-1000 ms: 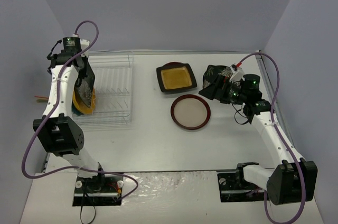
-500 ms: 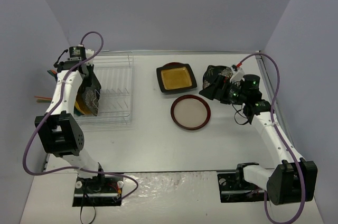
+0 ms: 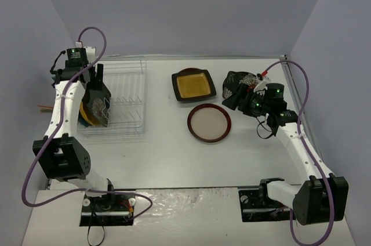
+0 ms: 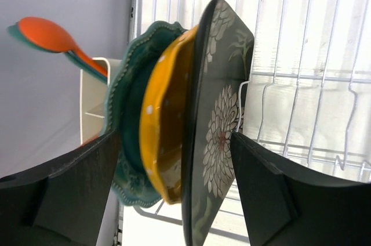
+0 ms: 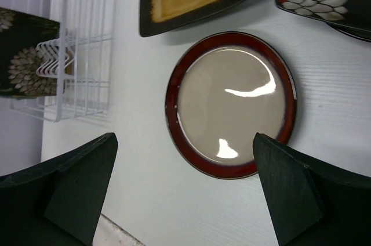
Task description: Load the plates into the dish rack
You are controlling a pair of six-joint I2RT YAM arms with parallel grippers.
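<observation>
- Left gripper [image 4: 177,182]: jaws parted, having just released; they straddle the black flowered plate [image 4: 223,124] without clamping it.
- That plate now stands on edge in the dish rack [image 4: 301,83], close beside the orange-yellow plate [image 4: 162,130] and teal plate [image 4: 124,147].
- Right gripper [image 5: 185,194]: jaws wide apart, empty, above the red-rimmed plate [image 5: 232,104].
- 3 plates racked, at least 4 left on the table [image 3: 162,153]; about half done.
</observation>
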